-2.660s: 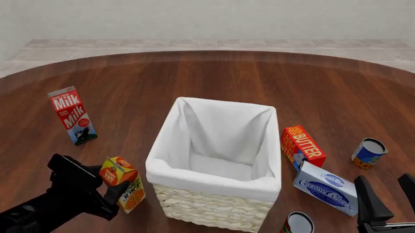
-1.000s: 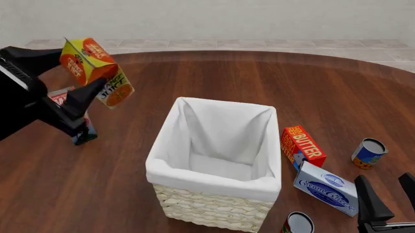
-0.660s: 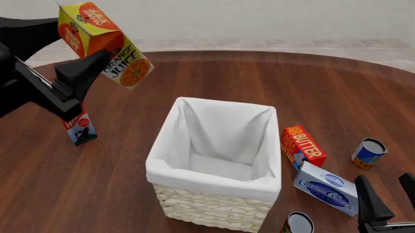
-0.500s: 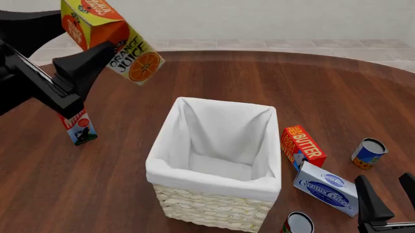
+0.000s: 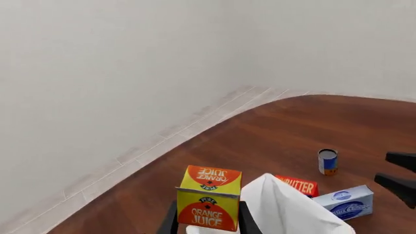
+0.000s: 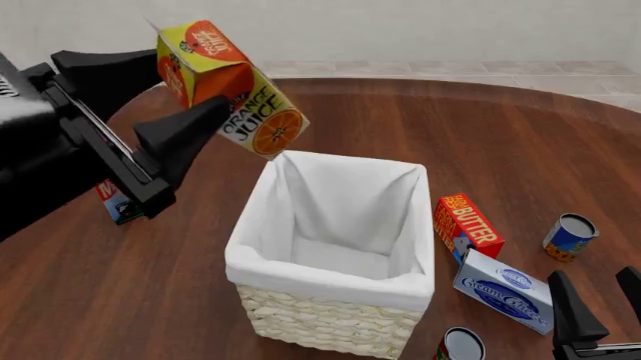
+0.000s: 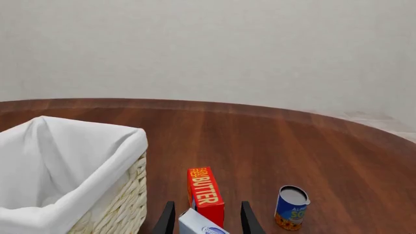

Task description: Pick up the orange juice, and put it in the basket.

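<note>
While the left gripper [image 6: 195,94] was clamped on the juice [image 6: 228,86], one finger behind the carton's top and the other under its lower face, the carton hung tilted, gable up and to the left, its bottom corner just over the far-left corner of the basket [image 6: 331,276]. Half a second before, that same carton had been well out to the left of the rim and higher in the front view; over the last second it had travelled rightward and slightly down, so the carry was nearly finished, and I judged that what remained was a short move over the white lining and then a release. In the left wrist view the juice [image 5: 209,204] sat squarely between the fingers with the lining's peak just beside it. The right gripper [image 6: 594,313] idled low at the near right, jaws spread wide and holding nothing. Around the basket stood the butter [image 6: 467,223] and the cream cheese [image 6: 503,291] close to its right side, a blue can [image 6: 569,237] farther right, another can [image 6: 460,346] at the near edge, and the milk [image 6: 117,202] mostly hidden behind the left arm. None of these lay on the carton's path; the only obstacle seemed the rim itself, which the low corner might clip.
</note>
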{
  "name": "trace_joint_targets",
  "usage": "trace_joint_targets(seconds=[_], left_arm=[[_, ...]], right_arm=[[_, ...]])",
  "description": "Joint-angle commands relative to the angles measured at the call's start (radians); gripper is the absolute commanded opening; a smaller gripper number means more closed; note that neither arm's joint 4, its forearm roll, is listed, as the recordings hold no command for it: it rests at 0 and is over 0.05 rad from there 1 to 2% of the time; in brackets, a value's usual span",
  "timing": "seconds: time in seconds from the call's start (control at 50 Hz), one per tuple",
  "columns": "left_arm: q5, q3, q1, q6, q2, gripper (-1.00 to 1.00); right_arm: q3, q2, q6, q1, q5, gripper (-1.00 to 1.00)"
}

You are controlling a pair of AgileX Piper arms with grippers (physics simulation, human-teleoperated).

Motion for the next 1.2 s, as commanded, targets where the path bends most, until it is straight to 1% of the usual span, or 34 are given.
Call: trace_joint_targets(seconds=[0.02,0.1,0.34,0.6,0.66,0.74,0.84,1.2], left_arm=[[-0.043,0.044,-0.064,-0.006,0.023,-1.0],[-0.055,0.058,-0.093,-0.011,0.036,-1.0],[-0.062,0.081,-0.137,-0.03,0.046,-1.0],[-0.073,0.11,-0.155,-0.031,0.077,-1.0],[-0.071,0.115,-0.156,-0.022,0.089,-1.0],[-0.064,0.118,-0.155,0.006,0.117,-1.0],[-0.057,0.12,-0.158,0.021,0.126,-1.0],[-0.049,0.111,-0.143,0.034,0.181,-1.0]], right_arm=[[0.002,0.0,0.004,-0.001,0.001,1.0],[0.001,0.0,0.004,-0.001,0.0,1.0],[0.002,0.0,0.003,0.001,0.0,1.0],[0.001,0.0,0.004,0.003,0.0,1.0],[0.001,0.0,0.004,0.003,0.0,1.0],[0.001,0.0,0.003,0.003,0.0,1.0],[0.0,0.0,0.003,0.005,0.001,1.0],[0.001,0.0,0.003,0.008,-0.001,1.0]])
